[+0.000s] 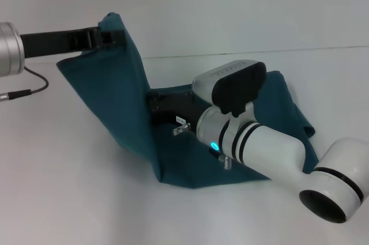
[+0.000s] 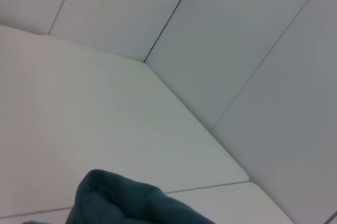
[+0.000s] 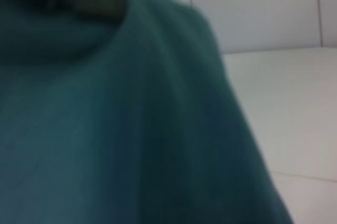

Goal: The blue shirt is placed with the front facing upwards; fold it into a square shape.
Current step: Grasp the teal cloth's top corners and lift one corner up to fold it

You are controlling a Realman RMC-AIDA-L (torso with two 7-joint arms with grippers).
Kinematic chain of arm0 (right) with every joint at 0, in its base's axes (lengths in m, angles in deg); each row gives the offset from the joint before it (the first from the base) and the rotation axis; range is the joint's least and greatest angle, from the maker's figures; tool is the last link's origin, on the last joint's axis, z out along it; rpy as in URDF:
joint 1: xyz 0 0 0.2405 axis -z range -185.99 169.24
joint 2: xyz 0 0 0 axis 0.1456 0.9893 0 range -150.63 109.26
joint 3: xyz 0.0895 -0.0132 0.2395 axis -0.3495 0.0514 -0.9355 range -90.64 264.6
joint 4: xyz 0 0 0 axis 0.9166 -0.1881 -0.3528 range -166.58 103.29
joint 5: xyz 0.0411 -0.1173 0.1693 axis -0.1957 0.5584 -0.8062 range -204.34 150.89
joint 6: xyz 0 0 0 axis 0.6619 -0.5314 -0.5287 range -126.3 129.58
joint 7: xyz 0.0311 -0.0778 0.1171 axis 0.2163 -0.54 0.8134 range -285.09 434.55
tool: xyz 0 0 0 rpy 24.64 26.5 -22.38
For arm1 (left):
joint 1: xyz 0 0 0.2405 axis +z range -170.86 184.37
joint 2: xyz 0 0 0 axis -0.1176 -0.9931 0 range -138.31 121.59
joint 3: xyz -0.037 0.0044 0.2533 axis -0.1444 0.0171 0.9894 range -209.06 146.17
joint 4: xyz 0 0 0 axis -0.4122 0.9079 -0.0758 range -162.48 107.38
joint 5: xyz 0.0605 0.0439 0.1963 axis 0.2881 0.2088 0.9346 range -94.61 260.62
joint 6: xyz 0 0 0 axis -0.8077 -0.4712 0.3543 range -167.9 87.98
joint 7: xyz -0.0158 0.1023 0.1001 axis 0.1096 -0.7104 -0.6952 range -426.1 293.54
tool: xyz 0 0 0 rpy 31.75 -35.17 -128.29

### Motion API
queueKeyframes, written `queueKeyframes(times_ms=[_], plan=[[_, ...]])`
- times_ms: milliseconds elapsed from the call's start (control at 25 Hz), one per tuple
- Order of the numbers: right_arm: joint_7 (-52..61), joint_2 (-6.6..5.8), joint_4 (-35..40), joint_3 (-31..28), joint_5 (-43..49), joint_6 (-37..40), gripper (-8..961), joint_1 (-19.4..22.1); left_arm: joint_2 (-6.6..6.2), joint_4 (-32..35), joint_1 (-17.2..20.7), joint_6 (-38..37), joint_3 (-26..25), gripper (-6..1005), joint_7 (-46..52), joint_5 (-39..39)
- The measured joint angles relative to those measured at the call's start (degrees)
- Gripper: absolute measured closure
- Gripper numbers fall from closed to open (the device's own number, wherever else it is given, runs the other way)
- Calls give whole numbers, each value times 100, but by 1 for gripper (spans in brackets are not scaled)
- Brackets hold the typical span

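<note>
Left gripper (image 1: 109, 37) at 11 o'clock pinches the blue shirt (image 1: 115, 101), lifting its edge off the table (image 1: 69, 199). Right gripper (image 1: 154, 104) buried mid-cloth; fingers are shut.

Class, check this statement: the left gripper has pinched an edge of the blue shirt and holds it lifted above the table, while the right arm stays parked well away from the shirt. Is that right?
Not quite. The left gripper does hold an edge of the blue shirt lifted above the table, but the right arm is not parked away: the head view shows it reaching in over the shirt, with the right gripper at the cloth.
</note>
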Motion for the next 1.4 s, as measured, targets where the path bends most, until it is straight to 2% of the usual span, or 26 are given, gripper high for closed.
queueKeyframes(times_ms=[280, 600, 720, 920, 1120, 1240, 1400], plan=[[50, 0, -114, 362, 12, -41, 953, -146, 5, 45, -98, 58, 67, 958, -13, -12], [54, 0, -282, 793, 16, -80, 953, -417, 15, 97, -180, 313, 443, 958, -14, -202], [35, 0, -301, 835, 23, -55, 953, -372, 10, 168, -228, 418, 535, 958, 8, -224], [46, -79, -306, 648, 8, 520, 954, 114, 1, 235, -223, 468, 537, 959, 6, -229], [10, -112, -213, -96, 7, 802, 954, 774, -6, 290, -241, 482, 543, 959, -12, -229], [52, -129, -108, -367, 11, 812, 954, 839, -4, 300, -233, 488, 539, 959, -19, -229], [104, -128, 27, -439, 25, 762, 953, 628, 4, 278, -201, 482, 550, 959, -11, -270]])
